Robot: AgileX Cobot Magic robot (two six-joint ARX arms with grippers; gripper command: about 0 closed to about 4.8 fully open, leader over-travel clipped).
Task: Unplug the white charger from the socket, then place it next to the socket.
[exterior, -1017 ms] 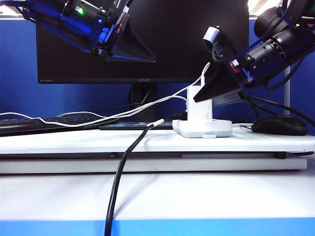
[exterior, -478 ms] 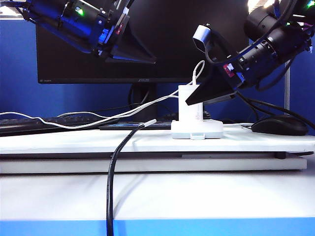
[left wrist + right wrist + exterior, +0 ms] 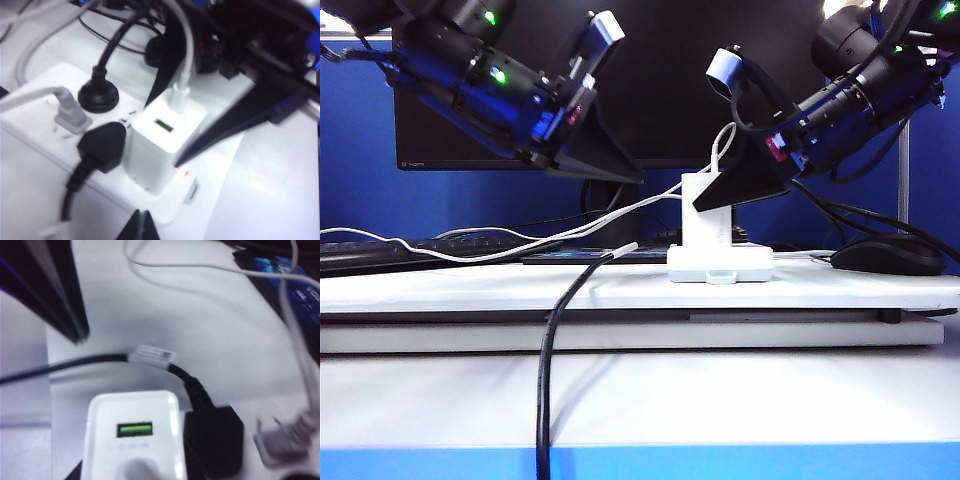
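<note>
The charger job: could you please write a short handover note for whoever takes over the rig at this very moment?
Left gripper: shut, empty, hanging above the desk left of the charger.
Right gripper: fingers either side of the charger's top; a firm grip cannot be confirmed.
Charger: upright, plugged into the socket.
Done: the approach.
Left: grip, pull the charger out, set it beside the socket.

Black arms, green lights, red marks, black wedge-shaped left pincer [image 3: 610, 165], right pincer [image 3: 720, 192]
</note>
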